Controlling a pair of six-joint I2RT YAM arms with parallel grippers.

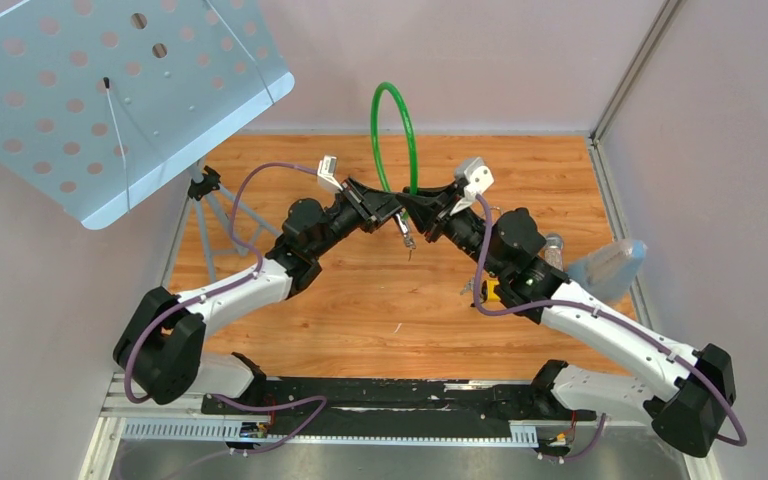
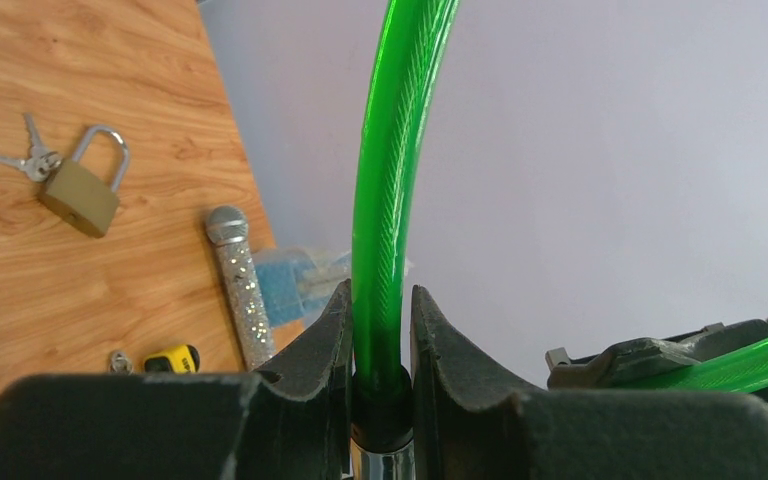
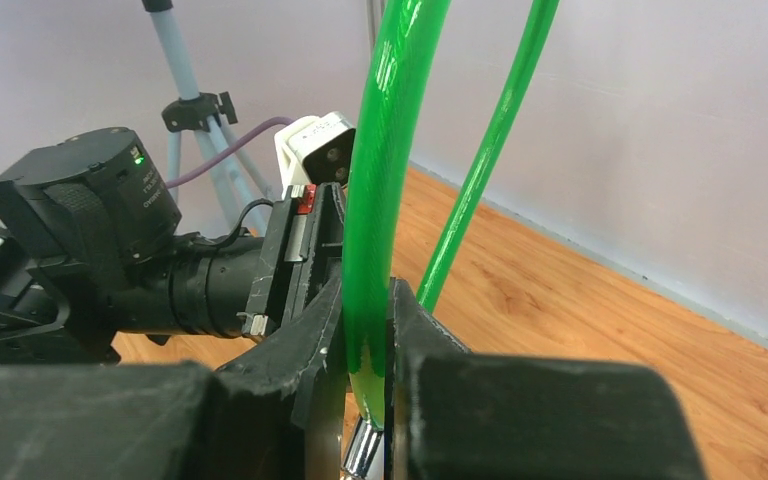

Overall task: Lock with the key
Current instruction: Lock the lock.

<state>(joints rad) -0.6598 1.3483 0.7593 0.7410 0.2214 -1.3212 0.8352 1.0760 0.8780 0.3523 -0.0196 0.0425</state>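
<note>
two hands hold the green cable lock [image 1: 397, 118] up over the counter [image 1: 360, 320], one at each end of its loop. our left hand [image 2: 380, 335] is clamped on the cable just above its black collar and metal tip. our right hand [image 3: 367, 335] grips the other end in the same way. the two ends meet between the hands, and a small bunch of keys [image 1: 407, 240] hangs below that junction, seemingly from the lock body. we judge that we are at the joining step: the ends look close together, but we cannot tell whether the tip is fully seated. next comes the turn of the key. that calls for one hand to let go, take the key and twist it while the other steadies the lock. a brass padlock [image 2: 80, 195] lies apart on the counter.
</note>
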